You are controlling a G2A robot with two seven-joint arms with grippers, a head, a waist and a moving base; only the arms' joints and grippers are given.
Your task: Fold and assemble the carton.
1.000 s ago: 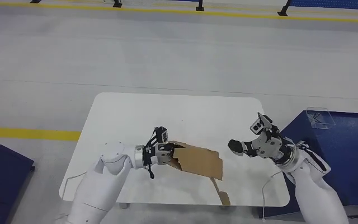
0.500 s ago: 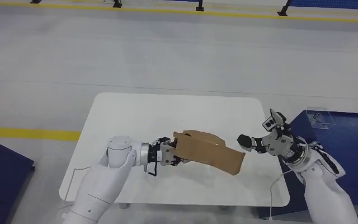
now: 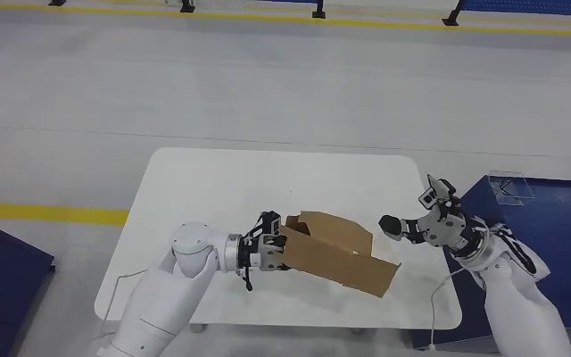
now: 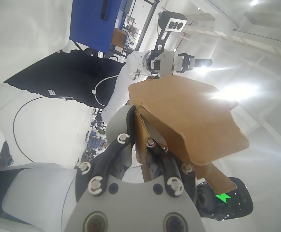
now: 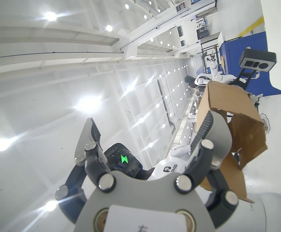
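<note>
Carton opened wider, left gripper fingers pinching its end, tips hidden, right gripper fingers spread

A factory-like robotics hall — yellow floor lines, blue partitions, high ceiling lights.

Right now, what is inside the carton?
Through the open top of the carton, only bare cardboard walls show, with no contents in sight. Its lower interior is hidden by its own panels. The left gripper has its jaws shut on one end.
</note>
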